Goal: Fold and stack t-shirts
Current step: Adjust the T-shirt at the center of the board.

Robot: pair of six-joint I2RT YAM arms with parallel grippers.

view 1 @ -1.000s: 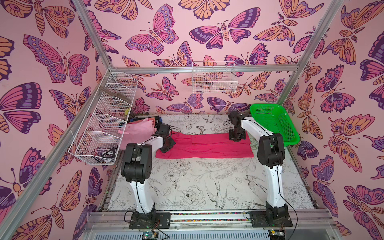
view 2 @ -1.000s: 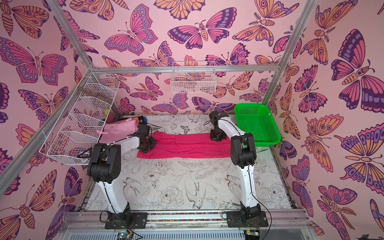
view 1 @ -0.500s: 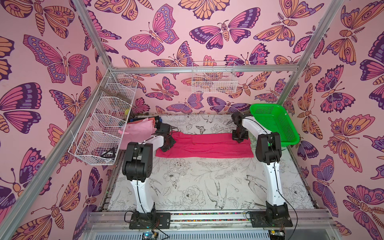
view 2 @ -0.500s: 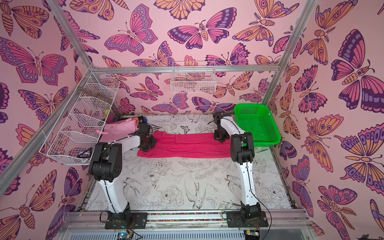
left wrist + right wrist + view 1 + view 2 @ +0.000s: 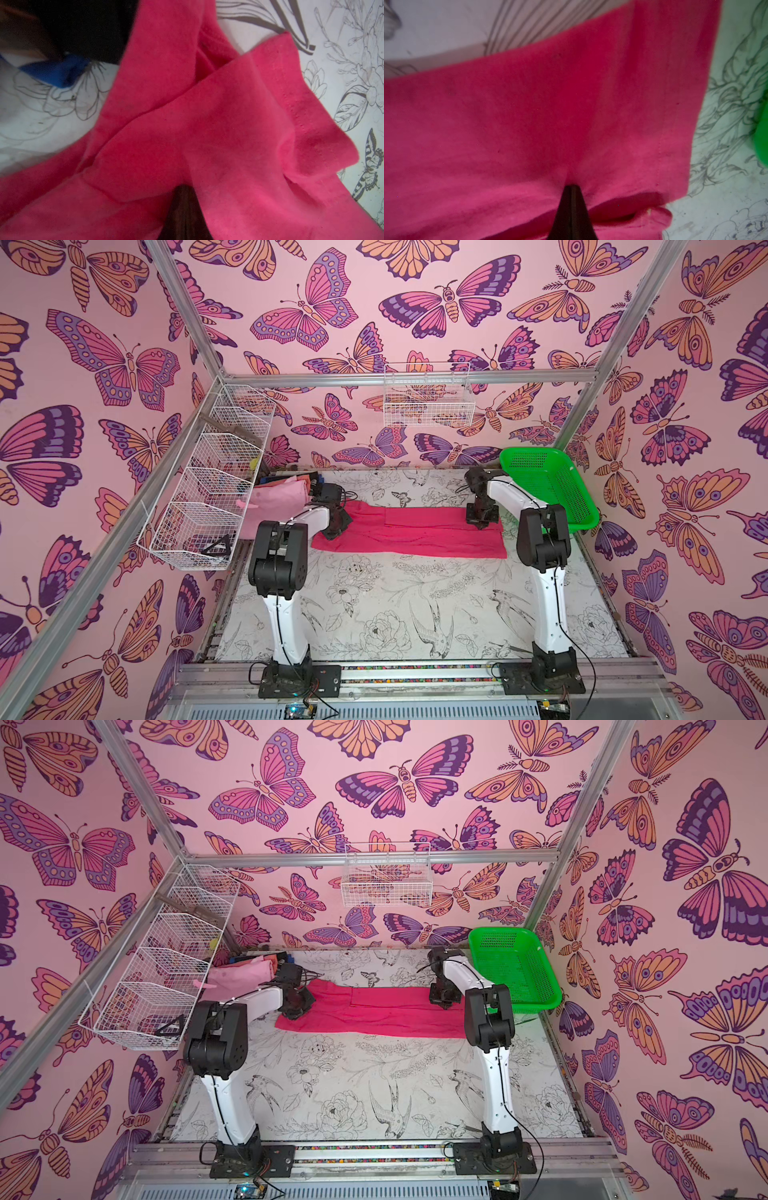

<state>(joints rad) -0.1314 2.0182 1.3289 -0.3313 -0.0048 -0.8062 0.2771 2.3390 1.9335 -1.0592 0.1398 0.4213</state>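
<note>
Right fingers (image 5: 562, 216) tight on crimson t-shirt (image 5: 529, 114), wrist-only.

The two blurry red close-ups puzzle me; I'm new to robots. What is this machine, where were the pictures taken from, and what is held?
Two robot arms stand at the near edge of the table. Both top views look down on everything; the close-ups come from a camera on each wrist. A crimson t-shirt lies there, partly folded. The left gripper and right gripper each pinch one end of it. A light pink t-shirt lies at the left, a green basket at the right.
</note>
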